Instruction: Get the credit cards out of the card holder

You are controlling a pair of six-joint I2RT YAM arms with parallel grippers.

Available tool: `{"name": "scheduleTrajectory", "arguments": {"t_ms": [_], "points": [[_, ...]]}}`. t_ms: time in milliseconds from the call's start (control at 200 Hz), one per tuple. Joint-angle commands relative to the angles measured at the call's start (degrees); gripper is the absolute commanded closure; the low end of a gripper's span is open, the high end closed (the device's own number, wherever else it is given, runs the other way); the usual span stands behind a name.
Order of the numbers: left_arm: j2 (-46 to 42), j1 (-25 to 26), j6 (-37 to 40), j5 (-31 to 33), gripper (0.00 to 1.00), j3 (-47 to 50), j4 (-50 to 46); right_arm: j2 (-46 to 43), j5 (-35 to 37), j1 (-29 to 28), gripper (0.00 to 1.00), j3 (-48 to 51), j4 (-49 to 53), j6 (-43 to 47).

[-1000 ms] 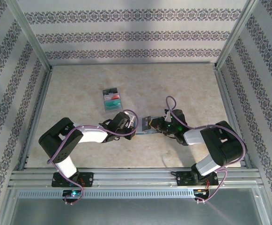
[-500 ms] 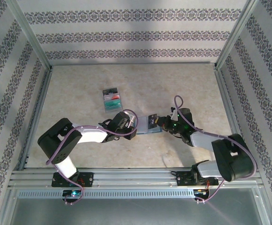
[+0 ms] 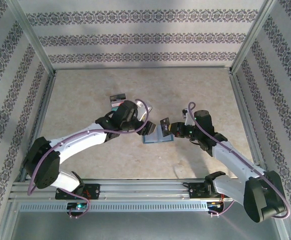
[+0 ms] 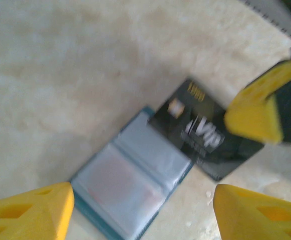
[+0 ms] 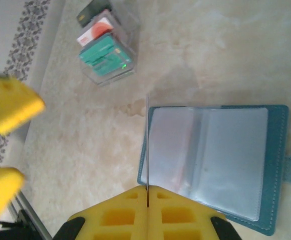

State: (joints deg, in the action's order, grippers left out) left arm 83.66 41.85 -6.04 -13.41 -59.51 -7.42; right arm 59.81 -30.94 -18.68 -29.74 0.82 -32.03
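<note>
The teal card holder [image 3: 154, 137] lies open on the table, its two blue-grey panels facing up [image 5: 220, 160] [image 4: 135, 180]. A faint pink shape shows through one sleeve. My right gripper [image 5: 148, 189] is shut on a dark grey credit card marked VIP [image 4: 205, 135], held on edge [image 5: 147, 145] above the holder's right side. My left gripper [image 4: 145, 215] hangs open just above the holder with nothing between its fingers [image 3: 146, 128]. Red-and-white and teal cards lie stacked [image 5: 102, 47] beyond the holder.
The stacked cards sit in a small clear tray [image 3: 117, 101], partly covered by my left arm in the top view. Metal frame rails [image 3: 145, 187] and patterned walls [image 3: 145, 37] ring the beige table [image 3: 195, 95].
The left arm has stretched forward and its gripper has lifted off the holder. The right gripper has drawn the dark card up and slightly back as its arm extended.
</note>
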Motion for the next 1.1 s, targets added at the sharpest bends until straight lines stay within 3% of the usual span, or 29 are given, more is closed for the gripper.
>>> {"name": "scheduleTrajectory", "arguments": {"t_ms": [0,35,95,290,390,435,769,1099], "points": [[0.89,-1.61,14.93,-4.48,0.21,-8.05,-14.56,-1.77,-3.24,-1.78,1.0,-2.8,4.31,7.67],[1.81,-2.12,16.89,-6.11,0.18,-10.46,-17.13,-2.01,-3.8,-2.33,1.0,-3.32,4.65,8.71],[3.17,-3.42,19.18,-9.61,0.0,-13.67,-19.85,-2.24,-4.13,-3.38,1.0,-4.5,5.2,10.6],[5.76,-9.22,25.65,-27.64,0.0,-21.7,-24.32,-1.07,-7.82,-5.62,1.0,-8.32,6.29,15.13],[7.6,-10.59,32.97,-36.04,0.09,-26.6,-31.97,0.12,-10.1,-6.01,1.0,-10.16,7.5,16.84],[8.26,-10.64,35.01,-36.25,0.17,-28.28,-34.58,0.69,-10.83,-6.19,1.0,-11.04,8.24,17.62],[19.9,-10.73,54.57,-37.05,0.42,-44.73,-59.93,3.79,-14.03,-7.49,1.0,-16.02,12.93,21.86],[30.56,-10.6,61.99,-38.1,0.49,-57.53,-73.99,4.7,-14.41,-8.48,1.0,-18.08,14.85,23.02]]}}
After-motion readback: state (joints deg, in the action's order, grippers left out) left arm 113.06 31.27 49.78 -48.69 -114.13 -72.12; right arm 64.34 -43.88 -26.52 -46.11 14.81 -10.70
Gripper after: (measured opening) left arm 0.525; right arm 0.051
